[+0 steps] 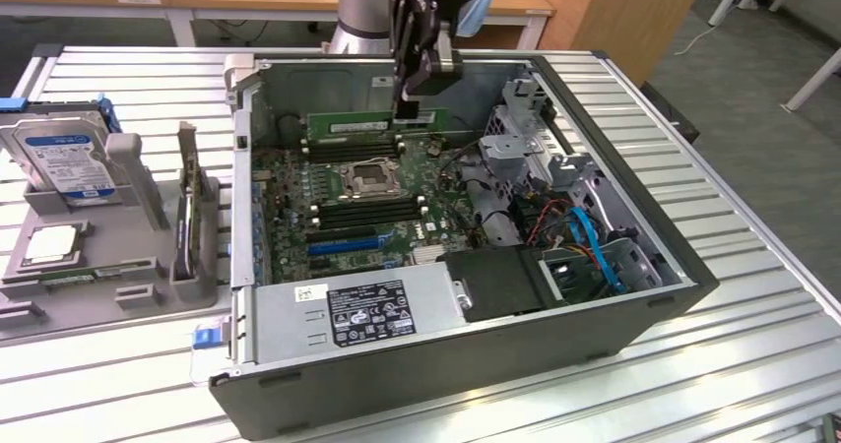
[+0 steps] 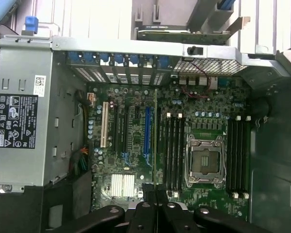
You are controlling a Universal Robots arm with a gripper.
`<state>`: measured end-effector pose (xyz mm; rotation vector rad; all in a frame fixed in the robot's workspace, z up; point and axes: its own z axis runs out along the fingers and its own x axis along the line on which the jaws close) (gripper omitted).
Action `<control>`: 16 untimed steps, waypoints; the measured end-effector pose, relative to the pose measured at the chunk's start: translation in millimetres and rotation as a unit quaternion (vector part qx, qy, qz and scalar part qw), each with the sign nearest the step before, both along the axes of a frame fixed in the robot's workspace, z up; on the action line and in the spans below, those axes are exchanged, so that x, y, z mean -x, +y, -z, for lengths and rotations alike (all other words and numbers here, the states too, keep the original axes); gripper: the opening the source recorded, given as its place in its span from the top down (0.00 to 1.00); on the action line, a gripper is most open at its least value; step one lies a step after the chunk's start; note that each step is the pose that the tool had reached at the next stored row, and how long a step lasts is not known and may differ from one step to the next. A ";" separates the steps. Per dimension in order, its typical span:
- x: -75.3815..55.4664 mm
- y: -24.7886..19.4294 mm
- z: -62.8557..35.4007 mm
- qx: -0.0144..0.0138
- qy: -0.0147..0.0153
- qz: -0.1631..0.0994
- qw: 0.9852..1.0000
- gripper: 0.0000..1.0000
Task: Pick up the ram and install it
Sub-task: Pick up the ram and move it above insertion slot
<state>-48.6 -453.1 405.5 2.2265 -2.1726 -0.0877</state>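
**A:** What is seen, from the biggest thing down?

**B:** One open computer case (image 1: 631, 325) is set under the gripper (image 1: 418, 108); one power supply (image 1: 368, 310) is fitted at the end farthest from it; one motherboard (image 1: 283, 192) is spread directly below it; one hard drive (image 1: 66, 162) and one processor chip (image 1: 50, 244) are kept outside the case, well apart from the gripper, toward the exterior view's left.

**A:** And the ram?

**B:** Two rams are counted; one is clamped between the nearly closed fingers and hung above the motherboard, apart from the slots; in the wrist view it is seen edge-on (image 2: 156, 136), running out from the gripper (image 2: 156, 208).

**A:** How is it judged to handle?

**B:** It is judged light, stiff and thin, yet fragile; it is best pinched on its flat faces by the upper edge, the lower contact edge being left free.

**A:** What is counted below it?

**B:** One processor socket (image 1: 369, 177) is flanked by two banks of memory slots (image 1: 349, 150).
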 end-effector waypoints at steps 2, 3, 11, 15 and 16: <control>0.0 2.6 0.1 0.000 0.000 0.000 1.000 0.89; 0.0 3.9 0.1 0.000 0.000 0.000 1.000 0.89; 0.0 15.7 0.4 0.000 0.000 0.000 1.000 0.89; 0.0 23.1 0.6 0.000 0.000 0.000 1.000 0.89; 0.0 24.8 0.7 0.000 0.000 0.000 1.000 0.89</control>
